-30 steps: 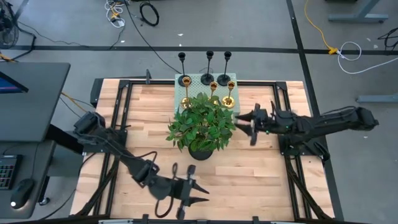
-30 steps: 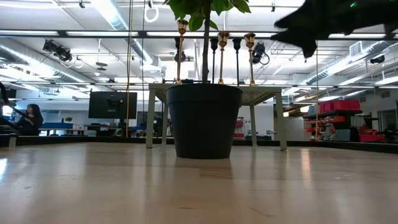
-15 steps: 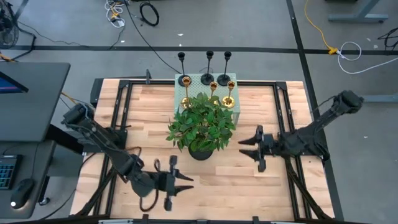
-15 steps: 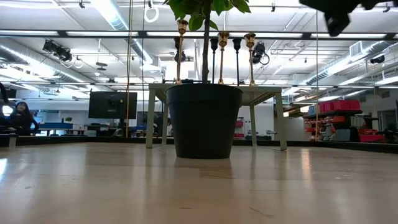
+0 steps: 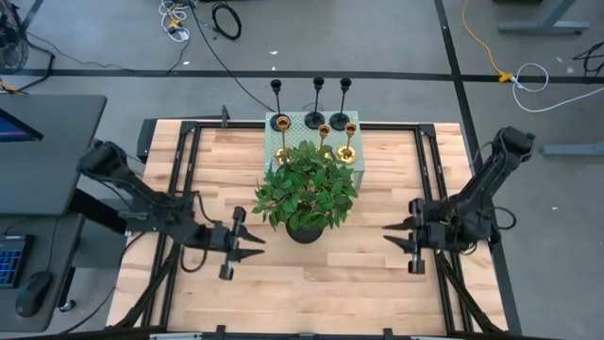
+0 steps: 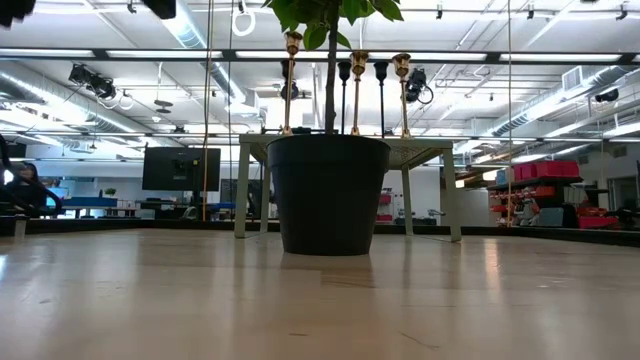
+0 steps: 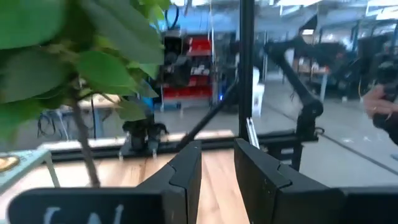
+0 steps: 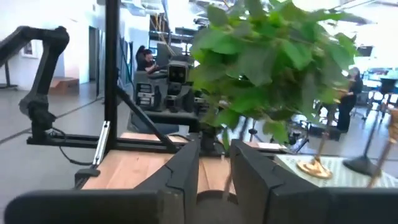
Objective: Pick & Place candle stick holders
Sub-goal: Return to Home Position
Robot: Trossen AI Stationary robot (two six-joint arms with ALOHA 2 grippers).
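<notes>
Black and gold candle stick holders, 6, stand on the shelf; my left gripper and right gripper gape, empty.

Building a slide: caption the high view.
Six candle stick holders on the shelf behind the plant; left gripper, right gripper open, empty.

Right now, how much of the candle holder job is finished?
It looks finished. All six candle stick holders stand on the shelf behind the plant, three black at the back, three gold in front. Nothing is in hand: the left gripper and right gripper hang open and empty either side of the plant. Probably only parking the arms remains.
</notes>
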